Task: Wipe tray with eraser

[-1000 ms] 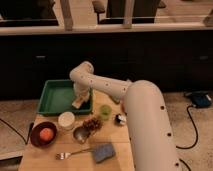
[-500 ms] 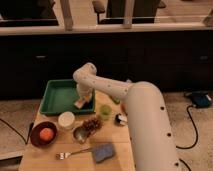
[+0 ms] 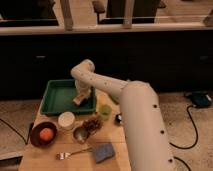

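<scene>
A light wooden table (image 3: 50, 161) stands on a pale speckled floor (image 3: 15, 112), in front of a long run of dark cabinets (image 3: 150, 55) topped by a light ledge. A blue object (image 3: 202, 98) lies on the floor off to the right, with a black cable trailing from it. At the back of the table sits the green tray (image 3: 56, 97). In front of it are a dark round bowl (image 3: 36, 141) holding an orange ball (image 3: 46, 134), a white cup (image 3: 66, 120), a small metal cup (image 3: 80, 134), a green cup (image 3: 105, 111) and a blue-grey pad (image 3: 104, 151). The robot's thick white arm (image 3: 142, 125) reaches from the lower right, bends at its elbow above the tray and points down. The gripper (image 3: 80, 96) is low inside the tray's right half, with the tan eraser (image 3: 76, 101) at its fingertips. It appears to touch the eraser, but I cannot tell whether it is gripping it or released.
</scene>
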`<state>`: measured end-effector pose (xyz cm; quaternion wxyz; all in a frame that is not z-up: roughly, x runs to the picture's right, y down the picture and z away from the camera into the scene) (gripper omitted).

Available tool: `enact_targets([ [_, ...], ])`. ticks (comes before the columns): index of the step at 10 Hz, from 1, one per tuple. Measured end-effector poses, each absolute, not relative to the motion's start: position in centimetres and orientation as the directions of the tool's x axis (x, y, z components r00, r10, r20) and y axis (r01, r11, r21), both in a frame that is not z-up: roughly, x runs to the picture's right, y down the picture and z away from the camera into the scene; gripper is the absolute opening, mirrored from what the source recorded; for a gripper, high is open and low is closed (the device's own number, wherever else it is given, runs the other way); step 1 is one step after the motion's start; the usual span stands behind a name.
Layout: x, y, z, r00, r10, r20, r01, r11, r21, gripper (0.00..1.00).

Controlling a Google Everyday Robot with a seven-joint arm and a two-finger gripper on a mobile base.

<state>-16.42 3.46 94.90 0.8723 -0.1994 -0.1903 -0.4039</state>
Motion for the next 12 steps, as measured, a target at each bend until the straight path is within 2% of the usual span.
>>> enact_targets([
  [4,-19.5,5.9,92.9,0.470,-0.695,0.544,0.866,0.483,-0.130,0.00],
  [8,-16.8,7.6,91.5,0.439,-0.707,0.555,0.884,0.451,-0.125,0.00],
  [12,-13.2,5.3,93.9,0.525,-0.681,0.511,0.843,0.499,-0.201,0.00],
])
